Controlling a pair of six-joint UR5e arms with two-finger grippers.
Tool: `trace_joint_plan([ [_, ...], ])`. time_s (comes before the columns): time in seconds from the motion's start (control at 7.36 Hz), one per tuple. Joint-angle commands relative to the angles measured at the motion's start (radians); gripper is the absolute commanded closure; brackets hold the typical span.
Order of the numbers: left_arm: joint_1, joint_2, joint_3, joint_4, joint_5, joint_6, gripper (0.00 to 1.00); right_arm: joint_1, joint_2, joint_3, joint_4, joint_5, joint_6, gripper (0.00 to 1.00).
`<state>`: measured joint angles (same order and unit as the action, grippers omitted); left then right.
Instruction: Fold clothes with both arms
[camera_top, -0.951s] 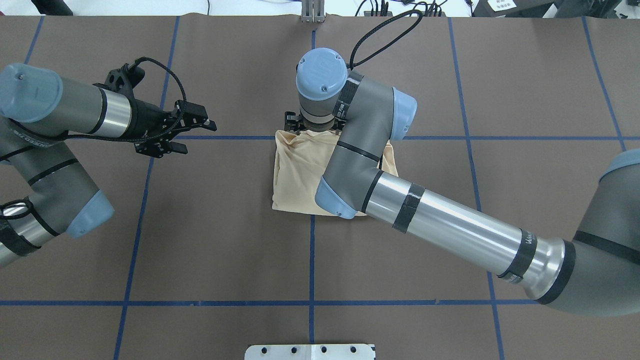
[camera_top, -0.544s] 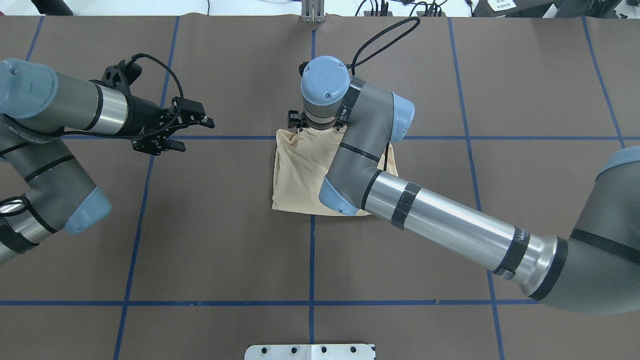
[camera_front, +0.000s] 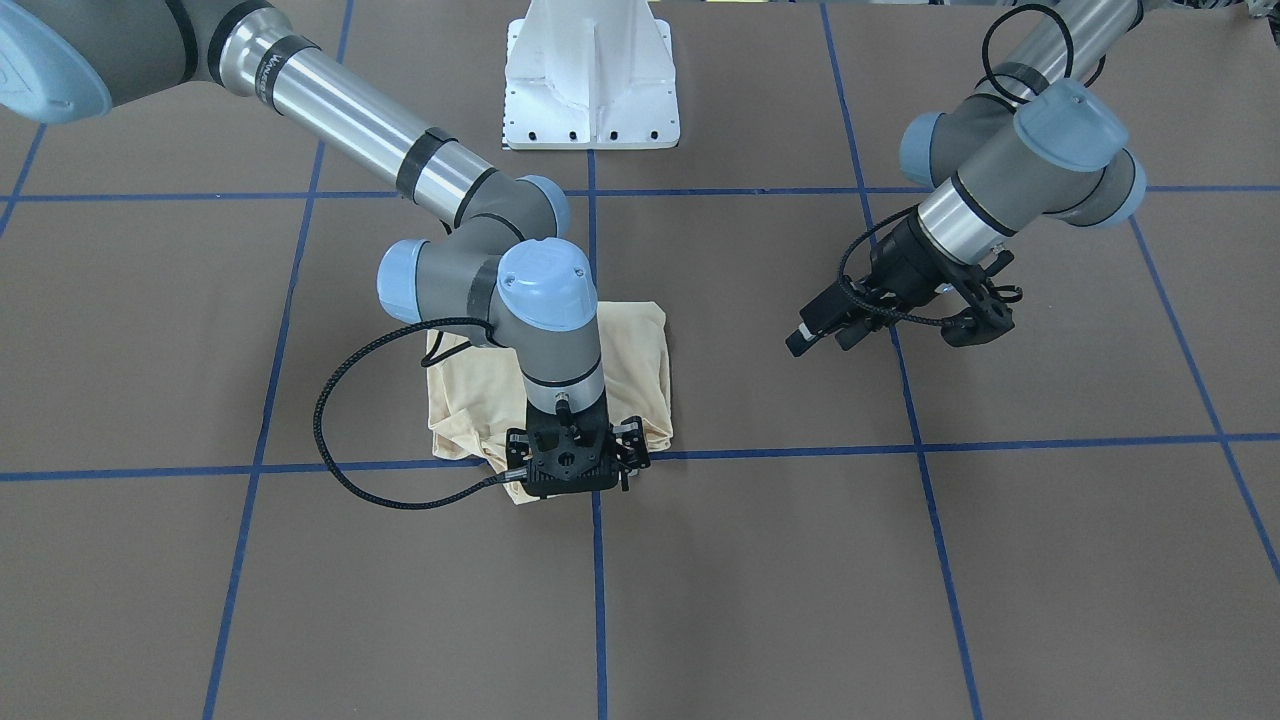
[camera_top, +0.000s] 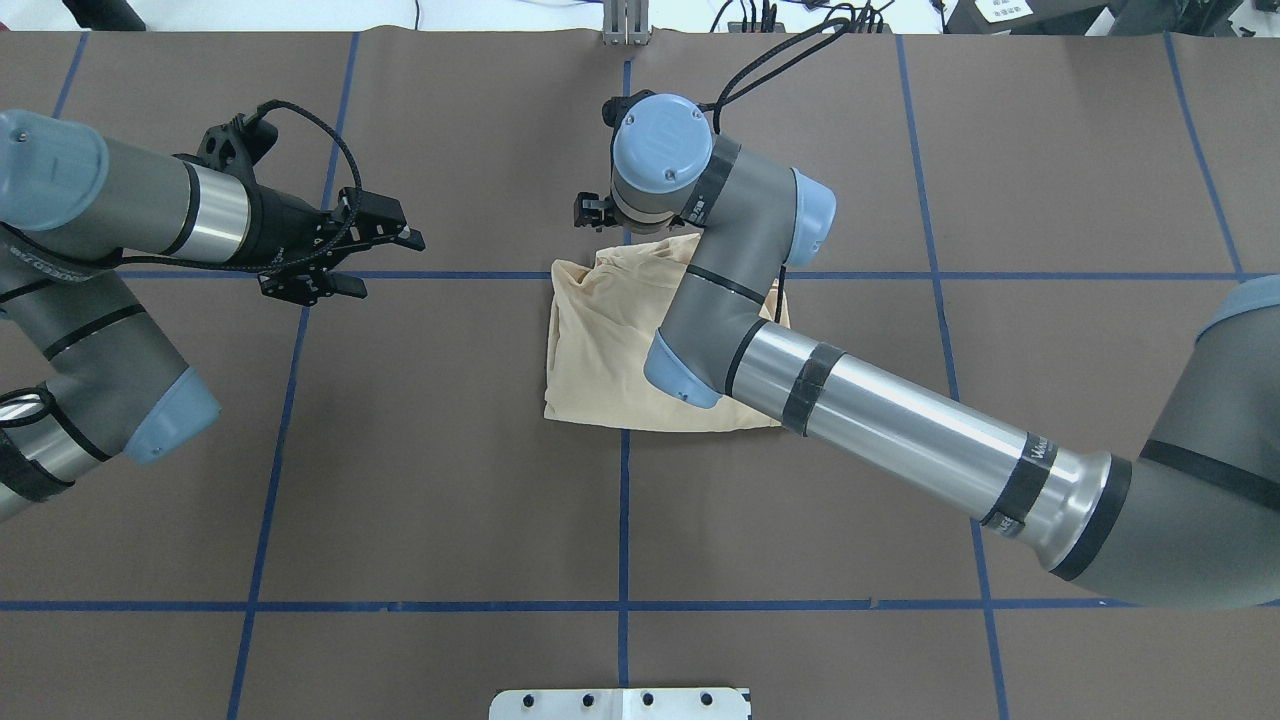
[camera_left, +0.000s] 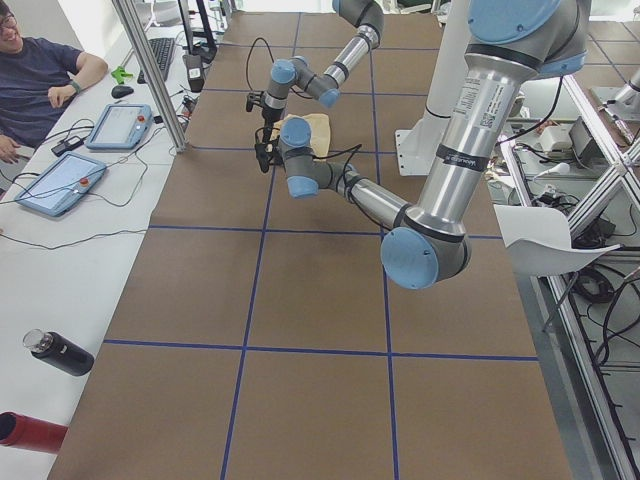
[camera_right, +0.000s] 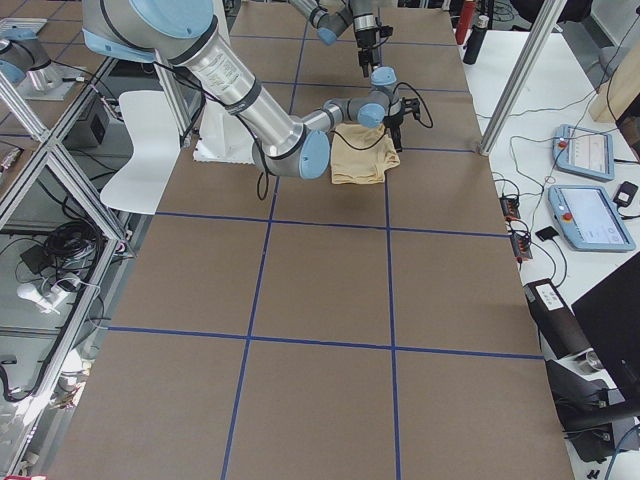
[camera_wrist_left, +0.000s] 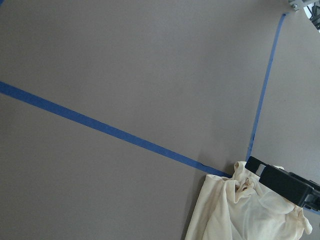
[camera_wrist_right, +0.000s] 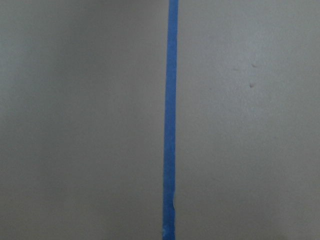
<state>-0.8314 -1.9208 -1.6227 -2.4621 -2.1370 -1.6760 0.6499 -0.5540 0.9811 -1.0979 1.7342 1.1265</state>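
The cream-yellow T-shirt (camera_top: 600, 340) lies folded into a small block at the table's middle; its print is hidden. My right gripper (camera_front: 568, 472) points straight down at the shirt's far edge, and its wrist (camera_top: 660, 150) hides the fingers from above. The far edge of the cloth (camera_top: 640, 250) is bunched near it, but the gripper is open. The left wrist view shows the bunched cloth (camera_wrist_left: 245, 182) beside the black gripper body (camera_wrist_left: 285, 182). My left gripper (camera_top: 385, 262) is open and empty, hovering well to the shirt's left.
The brown table cover has a blue tape grid (camera_top: 623, 520). The white pedestal base (camera_front: 590, 80) stands at the robot's side of the table. An operator (camera_left: 40, 70), tablets (camera_right: 590, 215) and bottles (camera_left: 60, 352) are beyond the table's far edge.
My right wrist has moved toward the table's far side, and the shirt has stayed where it was. My left arm has drawn back slightly.
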Motion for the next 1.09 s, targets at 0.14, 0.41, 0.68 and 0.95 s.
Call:
trace_joint_plan([
  [0.14, -0.072, 0.041, -0.005, 0.003, -0.024, 0.12, 0.0, 0.097, -0.007, 0.191, -0.298, 0.141, -0.067, 0.0],
  [0.41, -0.159, 0.136, -0.02, 0.003, -0.021, 0.328, 0.0, 0.181, -0.168, 0.426, -0.511, 0.279, -0.14, 0.0],
  [0.68, -0.237, 0.23, -0.01, 0.008, -0.015, 0.643, 0.0, 0.279, -0.384, 0.568, -0.523, 0.37, -0.174, 0.0],
  [0.95, -0.32, 0.296, -0.008, 0.017, -0.021, 0.825, 0.0, 0.388, -0.589, 0.689, -0.523, 0.381, -0.43, 0.0],
])
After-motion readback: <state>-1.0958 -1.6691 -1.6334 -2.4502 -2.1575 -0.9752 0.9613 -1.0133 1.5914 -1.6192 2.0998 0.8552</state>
